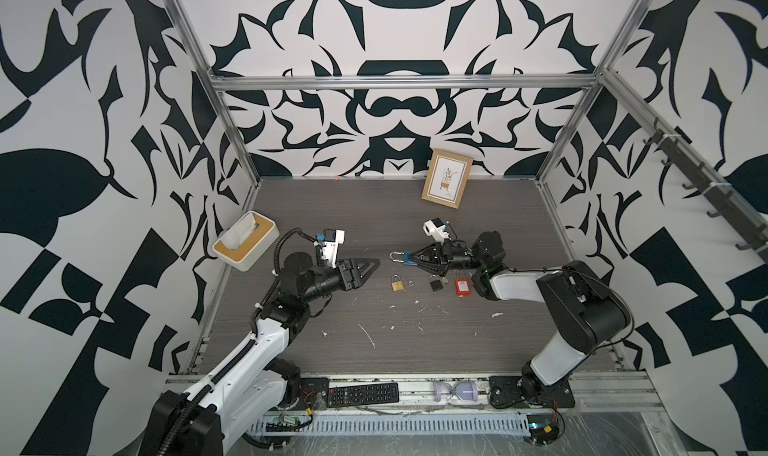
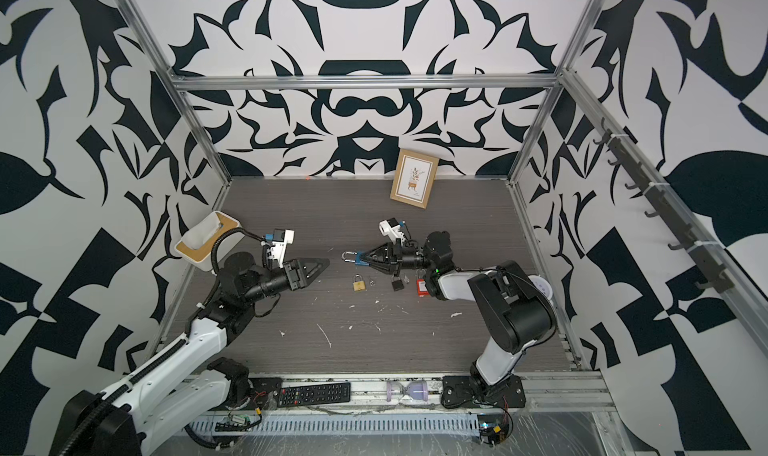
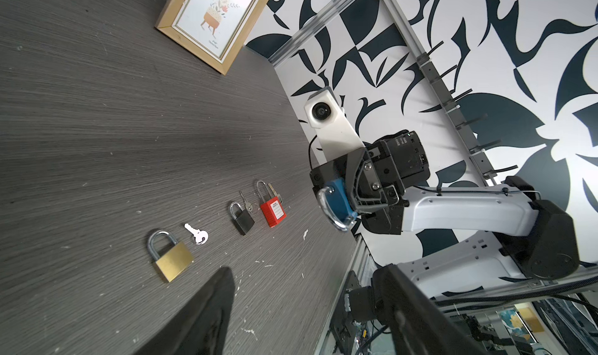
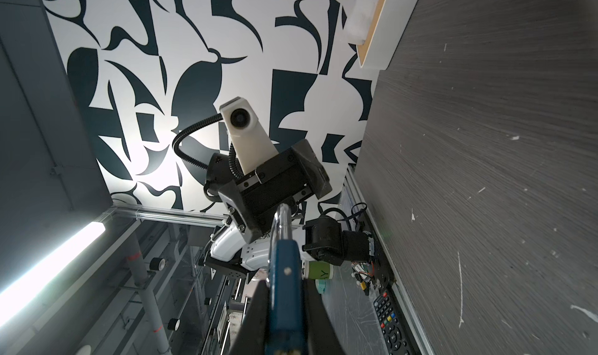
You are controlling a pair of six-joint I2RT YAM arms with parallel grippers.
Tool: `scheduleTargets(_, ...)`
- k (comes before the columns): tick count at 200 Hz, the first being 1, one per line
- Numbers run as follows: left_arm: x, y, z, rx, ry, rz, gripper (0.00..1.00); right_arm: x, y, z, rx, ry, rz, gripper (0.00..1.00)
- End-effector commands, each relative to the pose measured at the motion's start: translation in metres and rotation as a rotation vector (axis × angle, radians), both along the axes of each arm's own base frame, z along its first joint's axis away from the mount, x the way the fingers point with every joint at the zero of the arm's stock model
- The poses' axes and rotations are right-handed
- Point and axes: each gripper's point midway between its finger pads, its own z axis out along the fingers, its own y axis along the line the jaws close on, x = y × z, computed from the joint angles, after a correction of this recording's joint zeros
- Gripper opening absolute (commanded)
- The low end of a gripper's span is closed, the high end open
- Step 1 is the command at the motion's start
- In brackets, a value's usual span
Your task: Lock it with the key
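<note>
Four padlocks are showing, and only one is being held: the right gripper (image 1: 411, 259) is pinching the blue padlock (image 1: 400, 257) by its body above the middle of the worktop (image 1: 374, 350), shackle pointing toward the left gripper (image 1: 371, 264). That one is hanging nearby with its fingers (image 3: 207, 311) spread and nothing between them. No key is being carried, so the locking is looking not yet begun; a key is waiting to be fetched and inserted. A silver key (image 3: 196, 234) is lying just beside the brass padlock (image 3: 170, 258); further keys are lying by the black padlock (image 3: 242, 219) and red padlock (image 3: 271, 209), partly hidden. Whether the blue shackle is sitting latched, and where its keyhole is facing, I cannot tell.
</note>
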Motion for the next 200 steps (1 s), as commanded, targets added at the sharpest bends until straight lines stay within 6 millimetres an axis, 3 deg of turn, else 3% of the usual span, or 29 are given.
scheduleTargets(1,-0.004,-0.006,0.015,-0.046,-0.028,-0.037,0.73,-0.018,-0.004,0.024,0.050,-0.137,0.045,0.00)
scheduleTargets(71,-0.019,-0.030,0.035,-0.155,0.004,-0.161,0.67,-0.029,-0.007,0.026,0.051,-0.189,0.072,0.00)
scheduleTargets(134,-0.021,-0.051,0.027,-0.155,0.049,-0.233,0.56,-0.032,-0.006,0.029,0.057,-0.205,0.072,0.00)
scheduleTargets(200,-0.014,-0.055,0.025,-0.172,0.072,-0.225,0.40,-0.037,-0.008,0.020,0.028,-0.204,0.076,0.00)
